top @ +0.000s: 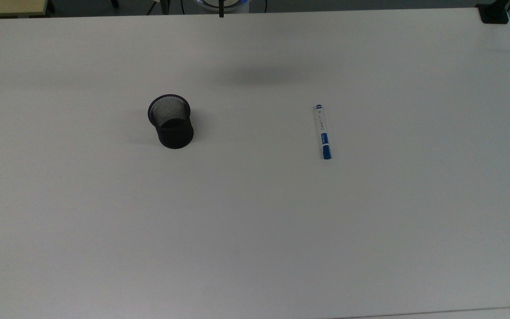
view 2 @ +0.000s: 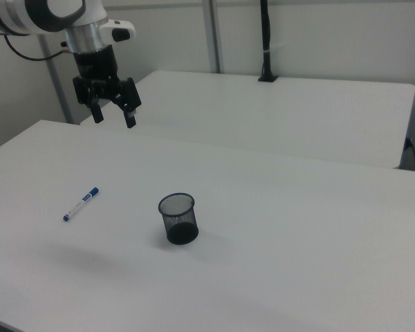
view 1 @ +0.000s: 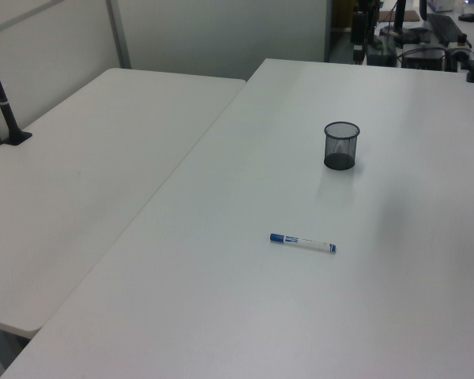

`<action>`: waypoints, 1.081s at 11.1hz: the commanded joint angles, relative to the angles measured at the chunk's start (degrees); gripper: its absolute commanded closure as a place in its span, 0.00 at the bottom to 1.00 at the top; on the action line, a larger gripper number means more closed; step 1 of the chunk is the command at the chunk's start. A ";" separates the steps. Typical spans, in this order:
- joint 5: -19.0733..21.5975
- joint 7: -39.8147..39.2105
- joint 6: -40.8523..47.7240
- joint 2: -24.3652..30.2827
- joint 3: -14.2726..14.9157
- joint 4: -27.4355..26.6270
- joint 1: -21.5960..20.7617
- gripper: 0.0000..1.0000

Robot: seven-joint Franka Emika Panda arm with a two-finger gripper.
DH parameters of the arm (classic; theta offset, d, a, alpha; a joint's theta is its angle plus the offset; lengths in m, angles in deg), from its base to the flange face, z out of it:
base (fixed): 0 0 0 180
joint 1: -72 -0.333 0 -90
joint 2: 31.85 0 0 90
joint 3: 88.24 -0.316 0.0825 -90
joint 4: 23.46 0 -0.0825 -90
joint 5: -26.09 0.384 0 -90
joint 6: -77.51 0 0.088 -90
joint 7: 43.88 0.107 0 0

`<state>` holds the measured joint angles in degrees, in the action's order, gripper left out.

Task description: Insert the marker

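White tabletop [top: 255, 221] is seen bearing the marker [top: 322, 131], laid flat and well apart from the upright black mesh cup [top: 171, 121]. The gripper [view 2: 113, 114] is held high above the table, fingers spread open and holding nothing.

Cup [top: 171, 122] black mesh; marker [top: 323, 131] smooth plastic; table [top: 255, 230] matt white.
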<state>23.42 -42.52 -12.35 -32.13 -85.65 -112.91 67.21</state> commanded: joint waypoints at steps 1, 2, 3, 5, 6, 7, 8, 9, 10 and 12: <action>-0.49 -0.92 -0.23 1.34 0.93 -1.86 -0.58 0.00; -0.49 -0.92 -0.23 1.33 0.93 -1.86 -0.58 0.00; -0.49 -1.01 -0.23 1.33 0.93 -1.86 -0.58 0.00; -0.49 -0.92 -0.23 1.33 0.93 -1.78 -0.58 0.00; -0.49 -1.01 -0.23 1.33 0.93 -1.86 -0.58 0.00; -0.49 -1.01 -0.23 1.25 0.93 -1.86 -0.58 0.00; -0.49 -1.01 -0.32 1.07 0.93 -1.86 -0.49 0.00; -0.49 -1.10 -0.32 0.98 0.93 -1.86 -0.40 0.00; -0.49 -1.45 -0.32 0.98 0.93 -1.95 -0.14 0.00; -0.40 -2.85 -0.32 0.90 0.84 -2.39 -0.22 0.00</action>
<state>23.41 -43.05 -12.35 -32.14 -85.23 -113.69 67.33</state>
